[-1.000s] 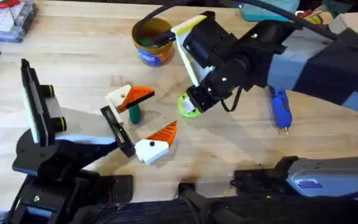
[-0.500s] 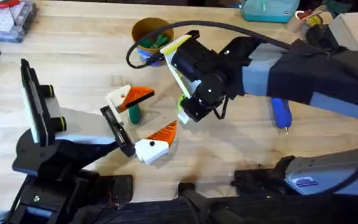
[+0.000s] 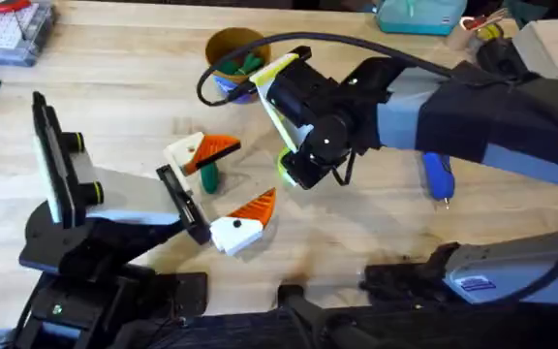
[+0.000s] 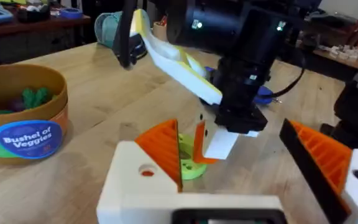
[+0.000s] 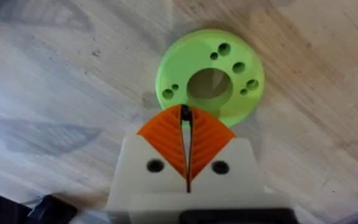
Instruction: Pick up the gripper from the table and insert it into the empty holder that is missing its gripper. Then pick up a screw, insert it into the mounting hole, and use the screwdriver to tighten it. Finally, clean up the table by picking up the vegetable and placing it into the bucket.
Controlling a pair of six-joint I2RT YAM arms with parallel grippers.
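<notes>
Reaching across the middle of the overhead frame, the right gripper (image 5: 187,155) is seen with its orange pads pressed together on something thin and dark, too small to be identified, directly over a green disc (image 5: 211,83) lying on the worktop (image 3: 114,87). The left gripper (image 3: 223,191) is held open at centre left, a small green vegetable (image 3: 209,177) lying on the worktop below it, not gripped. The bucket (image 3: 232,60) is found at upper centre with vegetables inside. The screwdriver (image 3: 438,174) lies at centre right, partly hidden under the right arm.
</notes>
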